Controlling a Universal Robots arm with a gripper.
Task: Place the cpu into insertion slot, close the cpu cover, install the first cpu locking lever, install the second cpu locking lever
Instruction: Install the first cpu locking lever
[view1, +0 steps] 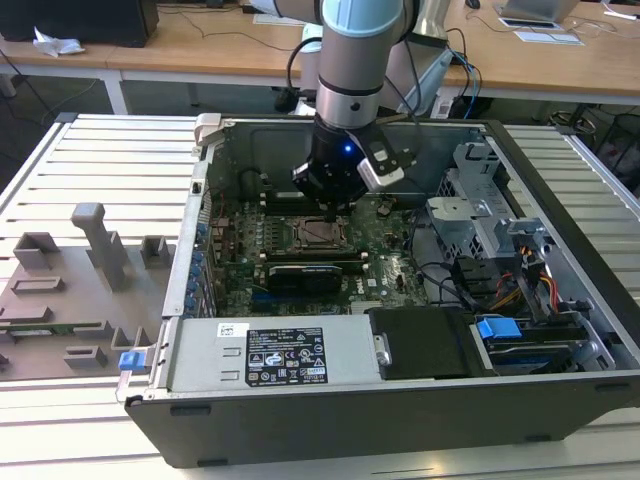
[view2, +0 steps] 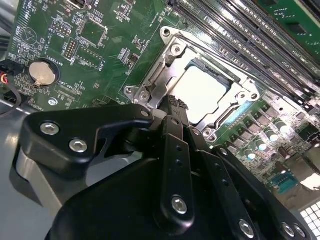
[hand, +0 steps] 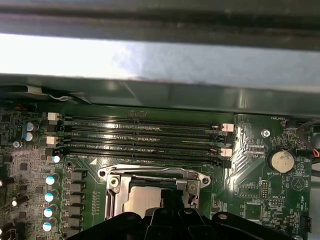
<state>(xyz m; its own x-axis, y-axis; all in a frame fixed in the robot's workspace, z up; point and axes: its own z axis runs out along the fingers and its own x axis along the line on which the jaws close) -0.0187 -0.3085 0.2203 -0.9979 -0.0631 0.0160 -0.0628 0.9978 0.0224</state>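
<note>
Inside the open computer case the arm reaches down to the motherboard, and my gripper hangs just above the insertion slot. The cpu lies flat in the slot, its silver top showing through the window of the cpu cover, which lies down over it. In the second wrist view my gripper has its fingers together with nothing between them, the tip at the cover's edge near a corner screw. The first wrist view has the cpu and cover right under my gripper.
Long black memory slots run beside the socket. A coin battery sits on the board's other side. The power supply, drive cage and cables line the case. A grey fixture tray lies on the exterior view's left.
</note>
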